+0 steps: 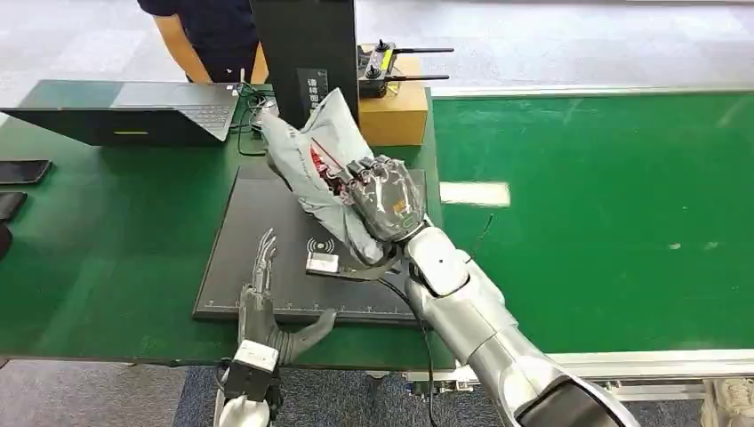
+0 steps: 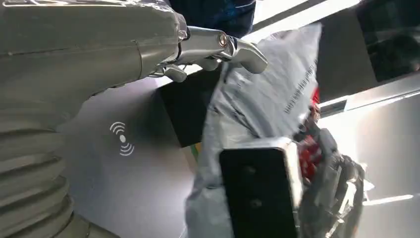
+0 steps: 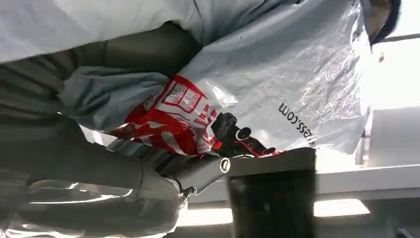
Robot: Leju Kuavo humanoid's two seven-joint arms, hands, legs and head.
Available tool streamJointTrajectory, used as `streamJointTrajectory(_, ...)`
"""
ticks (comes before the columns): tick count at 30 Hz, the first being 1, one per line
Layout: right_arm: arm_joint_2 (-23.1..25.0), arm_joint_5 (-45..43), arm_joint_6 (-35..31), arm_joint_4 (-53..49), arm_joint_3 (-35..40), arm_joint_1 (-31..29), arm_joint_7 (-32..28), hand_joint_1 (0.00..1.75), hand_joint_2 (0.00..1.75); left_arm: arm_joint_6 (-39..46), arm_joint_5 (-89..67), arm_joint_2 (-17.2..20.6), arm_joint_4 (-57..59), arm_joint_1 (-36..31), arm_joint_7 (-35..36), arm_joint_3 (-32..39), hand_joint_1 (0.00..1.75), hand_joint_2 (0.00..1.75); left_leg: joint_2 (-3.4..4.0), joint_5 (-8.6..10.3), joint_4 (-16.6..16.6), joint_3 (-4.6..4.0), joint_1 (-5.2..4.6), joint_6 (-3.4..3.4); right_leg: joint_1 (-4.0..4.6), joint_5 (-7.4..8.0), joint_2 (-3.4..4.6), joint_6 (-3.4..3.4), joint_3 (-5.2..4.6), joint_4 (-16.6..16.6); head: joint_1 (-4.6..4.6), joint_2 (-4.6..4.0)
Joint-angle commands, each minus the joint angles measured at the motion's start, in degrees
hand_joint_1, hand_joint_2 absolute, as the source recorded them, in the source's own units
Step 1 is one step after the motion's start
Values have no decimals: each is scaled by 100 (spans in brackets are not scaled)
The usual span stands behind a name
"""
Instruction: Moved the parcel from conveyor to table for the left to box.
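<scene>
Nearest to you: the left hand [image 1: 260, 307], resting low at the near edge of the dark scanning pad [image 1: 240, 267], fingers stretched forward and apart, thumb out to the side, holding nothing. In the left wrist view the same hand [image 2: 218, 49] shows its fingers spread with nothing between them.

Next: your right wrist's white-topped camera [image 1: 322, 262], held above the pad near the printed wireless mark [image 1: 320, 245].

Next: your right arm [image 1: 471, 311], silver, rising from the lower right across the pad's near corner.

Next: the right hand [image 1: 382, 196], closed around the parcel [image 1: 320, 160], a grey plastic mailer with a red-and-white label. You have it lifted above the pad, tilted, its upper end towards the black upright stand [image 1: 307, 53]. The right wrist view shows the fingers [image 3: 237, 141] pressed into the bag's crumpled face at the label [image 3: 173, 114].

To the right: the green conveyor [image 1: 605, 205], with a pale rectangular patch [image 1: 475, 193] on it.

Farther, on the green table [image 1: 98, 249]: an open laptop [image 1: 133, 111] at the left, a cardboard box [image 1: 396, 111] carrying a black controller with antennas [image 1: 378, 67], and two dark phones [image 1: 18, 182] at the left edge.

Farthest: a person in dark clothing [image 1: 209, 31] standing behind the table.
</scene>
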Motion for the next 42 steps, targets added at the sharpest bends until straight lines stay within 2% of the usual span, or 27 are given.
streamJointTrajectory(1, 28, -157, -55, 1011, 556, -283, -609, 131, 175, -10, -69, 117, 241, -78, 15, -3, 0, 175, 8, 0, -5, 12, 4, -4, 6, 2, 4, -13, 9, -5, -2, 0)
streamJointTrajectory(2, -43, 224, -55, 1250, 755, -336, -380, 124, 175, 22, -76, 125, 249, -71, 15, -9, 0, 175, 14, 5, -19, 28, 9, -9, 13, 9, 4, -31, 25, -20, -2, 0)
streamJointTrajectory(3, -43, 224, -55, 1250, 755, -336, -380, 124, 175, 22, -76, 125, 249, -71, 15, -9, 0, 175, 1, 1, -7, 13, 3, -4, 5, 1, -4, -13, 13, -7, 0, 0)
streamJointTrajectory(4, -8, 257, -55, 1610, 828, -394, -327, 9, 175, 51, -55, 135, 247, -70, 15, -11, 0, 175, 2, 3, -12, 18, 5, -5, 8, 3, -4, -18, 18, -13, -2, 0)
streamJointTrajectory(5, 152, 253, 153, 2411, 1026, -686, -128, 0, 175, 122, -20, 159, 244, -69, 15, -19, 0, 175, 2, 0, -5, 12, 3, -4, 5, 1, -2, -13, 12, -6, 0, 0)
streamJointTrajectory(7, 183, 288, 158, 2543, 1095, -745, -14, 0, 175, 124, -10, 181, 215, -51, 15, -20, 0, 175, 17, -1, -8, 19, 2, -5, 5, 3, 12, -16, 13, -6, 0, 0)
streamJointTrajectory(9, 189, 327, 445, 2746, 1229, -821, 212, 0, 175, 114, -42, 159, 209, -48, 15, 25, 0, 175, 9, 2, -10, 18, 2, -5, 5, 4, 4, -18, 14, -8, -2, 0)
streamJointTrajectory(13, 126, 154, 400, 2722, 1187, -770, 179, 0, 175, 58, -85, 135, 196, -77, 15, 47, 0, 175, 2, 1, -4, 8, 3, -3, 5, 2, -3, -12, 8, -4, 0, 0)
streamJointTrajectory(14, 113, 25, 339, 2686, 1148, -742, 196, 0, 175, 12, -121, 109, 202, -93, 15, 76, 0, 175, 7, 7, -19, 25, 9, -9, 13, 10, -4, -31, 25, -21, -2, 0)
streamJointTrajectory(17, 86, -112, 269, 2616, 1111, -713, 213, 0, 175, -38, -158, 80, 212, -112, 15, 98, 0, 175, -1, 2, -3, 9, 4, -3, 6, 2, -7, -14, 9, -6, -2, 0)
streamJointTrajectory(21, 109, -1242, 3, 2238, 557, -516, -455, 0, 175, -134, -197, 23, 345, -226, 15, 123, 0, 175, -6, 6, -8, 14, 7, -6, 10, 4, -14, -23, 17, -13, 0, 0)
streamJointTrajectory(22, 103, -1247, 6, 2237, 554, -524, -458, 0, 175, -135, -195, 12, 343, -238, 18, 122, 0, 175, -10, 5, -3, 6, 3, -4, 6, 2, -16, -16, 9, -7, -2, 0)
streamJointTrajectory(24, 98, -2377, -55, 1569, -37, -229, -1172, 0, 175, -187, -229, -31, 515, -356, 15, 129, 0, 175, -10, 5, -2, 5, 3, -3, 5, 2, -15, -15, 7, -6, -2, 0)
streamJointTrajectory(25, 101, -2618, -55, 1540, -126, -198, -1302, 0, 175, -179, -224, -42, 564, -385, 15, 119, 0, 175, -13, 6, -4, 7, 6, -5, 9, 2, -20, -19, 11, -9, 0, 0)
streamJointTrajectory(27, 177, -4145, 170, 1376, -505, -8, -2199, 0, 175, -130, -150, -48, 723, -491, 15, 59, 0, 175, -12, 10, -14, 19, 9, -8, 13, 7, -22, -30, 23, -21, 0, 0)
streamJointTrajectory(28, 158, -4206, 146, 1382, -457, 3, -2219, 0, 175, -104, -128, -45, 753, -509, 15, 31, 0, 175, -13, 8, -9, 14, 7, -7, 10, 4, -21, -23, 18, -15, -2, 0)
streamJointTrajectory(29, 165, -5043, 343, 1118, -627, 207, -2578, 0, 175, -37, -32, -11, 817, -557, 15, -79, 0, 175, -11, 4, -3, 8, 3, -4, 6, 1, -17, -14, 10, -8, -2, 0)
streamJointTrajectory(31, 145, -5375, 403, 1008, -666, 300, -2647, 0, 175, -2, 12, 9, 836, -567, 15, -134, 0, 175, -17, 5, -5, 10, 4, -4, 7, 0, -22, -14, 15, -10, 0, 0)
streamJointTrajectory(33, -24, -6549, 999, 417, -734, 694, -2647, 0, 175, 103, 97, 65, 885, -565, 15, -287, 0, 175, -12, 3, -5, 13, 5, -4, 8, 0, -18, -15, 17, -12, 0, 0)
streamJointTrajectory(36, -203, -7125, 1286, -79, -763, 988, -2647, 0, 175, 92, 193, 99, 965, -633, 15, -384, 0, 175, -21, 6, -8, 14, 6, -5, 9, 0, -28, -20, 20, -16, 0, 0)
streamJointTrajectory(37, -203, -7125, 1286, -79, -763, 988, -2647, 0, 175, 92, 193, 99, 965, -633, 15, -384, 0, 175, -33, 9, -15, 20, 10, -6, 14, 0, -42, -26, 32, -25, -2, 0)
streamJointTrajectory(42, -465, -7399, 1214, -1177, -578, 1842, -2647, 0, 175, 109, 365, 146, 1269, -890, 15, -608, 0, 175, -30, 8, -15, 18, 10, -6, 14, 1, -40, -27, 29, -27, 0, 0)
